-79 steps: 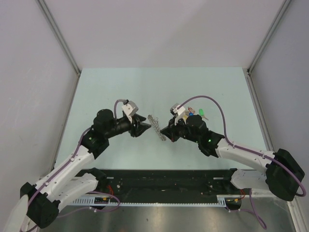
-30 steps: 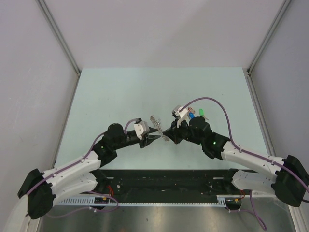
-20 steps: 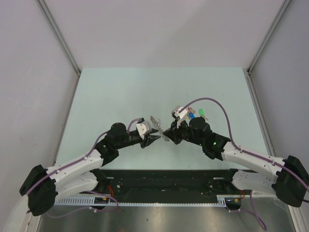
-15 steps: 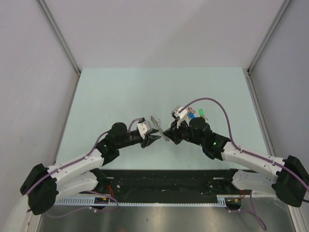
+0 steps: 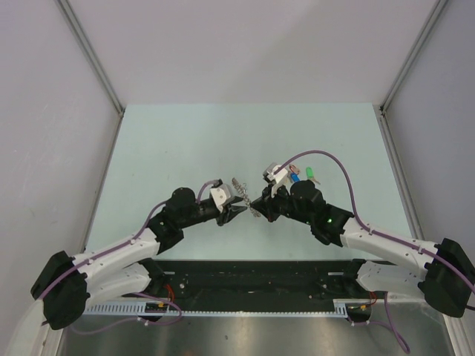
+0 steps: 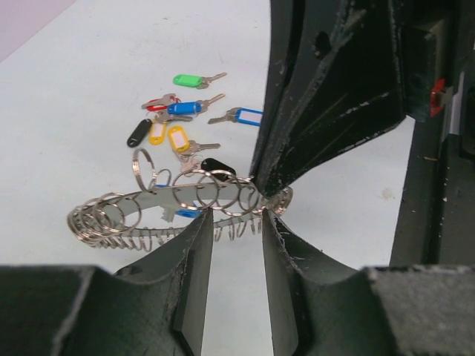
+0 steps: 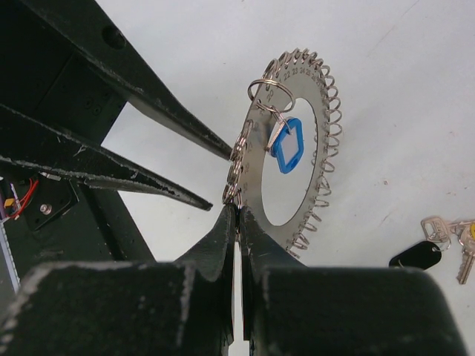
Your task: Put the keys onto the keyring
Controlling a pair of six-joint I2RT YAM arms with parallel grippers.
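Note:
The keyring [image 7: 254, 172], a flat metal disc edged with small wire loops, stands on edge above the table, and my right gripper [image 7: 237, 213] is shut on its near rim. A blue tag [image 7: 287, 141] hangs in its hole. My left gripper [image 6: 236, 221] is open, and its fingertips [image 7: 223, 154] sit just beside the ring's looped edge [image 6: 223, 194] with nothing clamped between them. The loose keys lie on the table beyond: green [image 6: 189, 79], blue [image 6: 185, 107], yellow [image 6: 178, 137] and black [image 6: 139, 133]. Seen from above, both grippers meet at the keyring [image 5: 245, 197].
The other keys lie in a cluster [image 5: 303, 176] just behind the right wrist, with a black one [image 7: 415, 254] nearest the ring. The pale green table [image 5: 185, 141] has grey walls at its left, right and back. Both arm bases sit at the near edge.
My left arm has dropped lower and reached right, bringing its open tips up to the ring's edge. The right gripper has kept its hold on the ring and barely moved.

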